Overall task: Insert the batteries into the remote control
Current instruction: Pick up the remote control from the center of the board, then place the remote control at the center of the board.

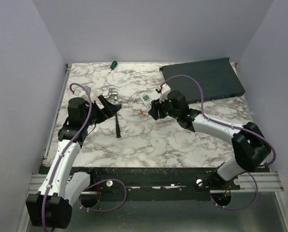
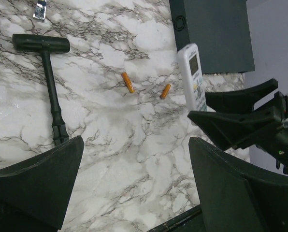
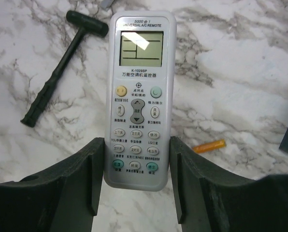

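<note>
Two orange batteries are lying loose on the marble worktop around its middle, apart from each other, neither one touched by an arm. The white remote control is being held in the air just beyond them toward the far edge, buttons and grey display facing up. The nearer battery is resting on the marble below it.

The right gripper is clenching the remote's button end, one finger pressing on each long side. The left gripper is hanging released over the left half of the worktop, its fingers spread wide with only marble between them.

A black T-handle tool is lying toward the left edge. A silver metal bracket is lying beyond it. A green-handled screwdriver is resting at the far edge, and a large dark flat box is filling the far right corner.
</note>
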Controlling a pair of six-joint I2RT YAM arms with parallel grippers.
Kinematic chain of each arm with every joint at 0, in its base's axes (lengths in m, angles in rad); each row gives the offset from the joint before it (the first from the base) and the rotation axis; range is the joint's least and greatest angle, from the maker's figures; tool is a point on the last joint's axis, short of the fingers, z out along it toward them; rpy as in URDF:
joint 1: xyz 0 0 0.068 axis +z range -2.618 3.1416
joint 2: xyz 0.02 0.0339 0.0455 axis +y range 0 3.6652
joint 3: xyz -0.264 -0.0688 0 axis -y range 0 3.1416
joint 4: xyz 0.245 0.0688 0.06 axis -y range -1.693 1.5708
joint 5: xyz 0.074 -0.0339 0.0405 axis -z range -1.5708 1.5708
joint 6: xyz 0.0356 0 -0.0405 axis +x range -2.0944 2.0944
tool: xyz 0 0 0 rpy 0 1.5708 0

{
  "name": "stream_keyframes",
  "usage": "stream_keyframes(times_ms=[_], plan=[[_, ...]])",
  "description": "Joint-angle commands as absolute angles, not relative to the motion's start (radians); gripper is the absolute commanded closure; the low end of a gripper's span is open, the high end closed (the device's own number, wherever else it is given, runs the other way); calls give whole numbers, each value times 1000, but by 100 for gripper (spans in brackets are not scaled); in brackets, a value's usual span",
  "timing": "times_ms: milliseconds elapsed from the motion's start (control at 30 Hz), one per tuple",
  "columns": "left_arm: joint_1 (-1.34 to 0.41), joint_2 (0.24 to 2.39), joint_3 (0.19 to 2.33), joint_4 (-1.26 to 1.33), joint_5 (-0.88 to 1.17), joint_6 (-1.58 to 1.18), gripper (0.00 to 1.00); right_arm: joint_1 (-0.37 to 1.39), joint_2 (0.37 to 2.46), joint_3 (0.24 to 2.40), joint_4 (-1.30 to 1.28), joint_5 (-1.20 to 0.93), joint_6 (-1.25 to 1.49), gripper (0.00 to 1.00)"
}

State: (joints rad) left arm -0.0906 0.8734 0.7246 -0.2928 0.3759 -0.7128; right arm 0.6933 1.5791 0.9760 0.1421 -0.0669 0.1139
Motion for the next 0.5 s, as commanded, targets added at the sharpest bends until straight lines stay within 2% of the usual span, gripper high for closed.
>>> stream_keyframes(times_ms=[0, 267, 467], plan=[[-82, 876, 727, -282, 405, -724, 7, 738, 1500, 833, 118, -100, 162, 65], [-82, 894, 734, -284, 415, -721, 7, 838, 1398, 598, 175, -36, 284, 64], [-83, 930, 756, -289, 443, -720, 7, 853, 1412, 542, 208, 19, 327, 53]])
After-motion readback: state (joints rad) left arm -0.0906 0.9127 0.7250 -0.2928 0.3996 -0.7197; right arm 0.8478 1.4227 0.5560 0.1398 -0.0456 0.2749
